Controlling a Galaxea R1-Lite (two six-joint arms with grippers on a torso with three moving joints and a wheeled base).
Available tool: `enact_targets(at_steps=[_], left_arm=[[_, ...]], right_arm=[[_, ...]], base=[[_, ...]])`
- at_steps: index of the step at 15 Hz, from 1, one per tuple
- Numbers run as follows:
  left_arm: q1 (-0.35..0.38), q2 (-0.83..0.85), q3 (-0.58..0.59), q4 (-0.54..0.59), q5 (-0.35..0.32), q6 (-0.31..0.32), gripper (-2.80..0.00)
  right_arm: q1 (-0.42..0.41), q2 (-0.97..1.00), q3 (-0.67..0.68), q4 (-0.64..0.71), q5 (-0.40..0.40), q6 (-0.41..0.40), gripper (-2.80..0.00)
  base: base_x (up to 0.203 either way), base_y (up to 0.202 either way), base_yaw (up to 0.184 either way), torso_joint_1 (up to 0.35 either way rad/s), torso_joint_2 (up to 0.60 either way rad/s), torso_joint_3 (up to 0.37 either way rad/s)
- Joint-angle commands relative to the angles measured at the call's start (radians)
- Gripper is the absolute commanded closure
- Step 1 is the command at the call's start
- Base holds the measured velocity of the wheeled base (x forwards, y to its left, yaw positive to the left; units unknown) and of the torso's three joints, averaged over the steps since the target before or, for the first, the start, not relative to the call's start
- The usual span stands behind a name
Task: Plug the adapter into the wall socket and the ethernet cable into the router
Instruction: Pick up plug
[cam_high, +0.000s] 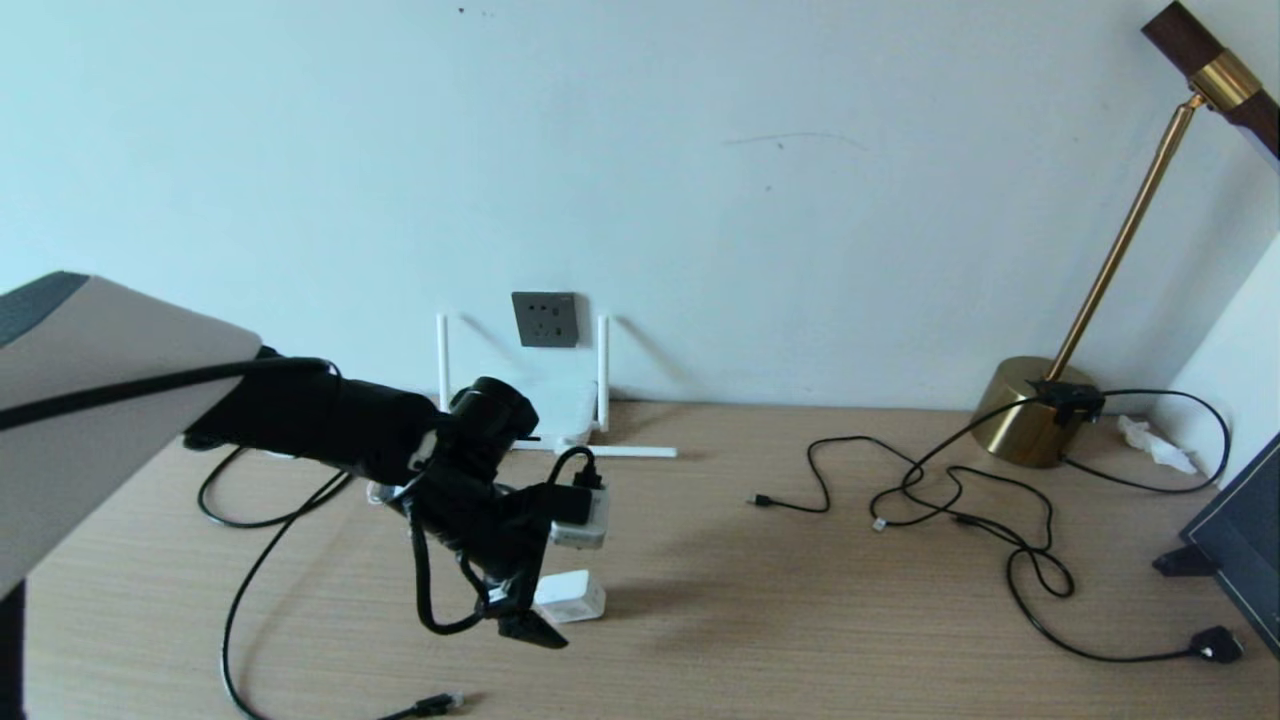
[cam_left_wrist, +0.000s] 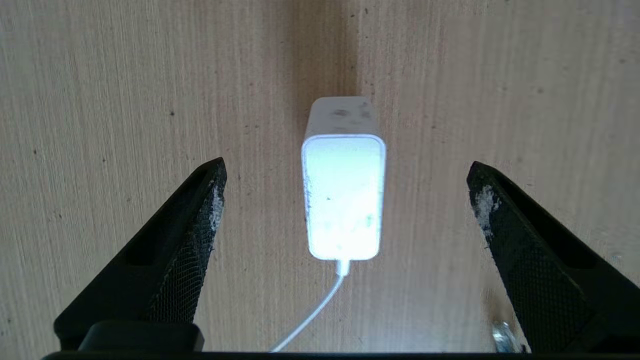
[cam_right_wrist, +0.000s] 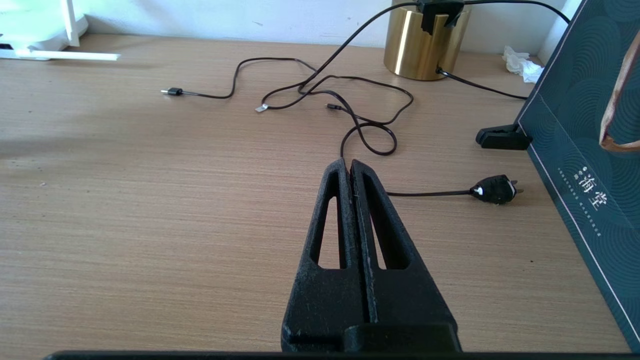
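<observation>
The white adapter lies on the wooden table, its thin white cord trailing back under my wrist. My left gripper hangs just above it, pointing down and open; in the left wrist view the adapter sits between the wide-spread fingers, touching neither. The dark grey wall socket is on the wall behind. Below it the white router is partly hidden by my left arm. The black ethernet cable loops at the left, its plug near the front edge. My right gripper is shut and empty, well above the table.
A brass lamp stands at the back right, with thin black cables sprawled in front of it. One ends in a black plug. A dark teal board stands at the right edge, and crumpled tissue lies behind.
</observation>
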Motion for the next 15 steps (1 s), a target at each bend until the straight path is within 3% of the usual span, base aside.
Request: enact_targets(at_steps=[1,10,13,15], left_arm=[[-0.007,0.022,0.002,-0.014,0.001,0.007,-2.80],[-0.034,0.029,0.005,-0.021,0.004,0.004,-2.80],[-0.059,0.028,0.023,-0.112,0.031,-0.071,-2.80],[-0.064,0.031,0.043,-0.144,0.032,-0.086,-2.80]], right_arm=[[0.001,0.000,0.000,0.000,0.001,-0.001,0.00],[-0.001,0.000,0.000,0.000,0.001,0.000,0.00],[0.000,0.000,0.000,0.000,0.001,-0.001,0.00],[0.001,0.000,0.000,0.000,0.001,-0.001,0.00]], base=[[0.000,0.000,0.000,0.000,0.00,0.000],[0.000,0.000,0.000,0.000,0.00,0.000],[0.000,0.000,0.000,0.000,0.00,0.000],[0.000,0.000,0.000,0.000,0.00,0.000]])
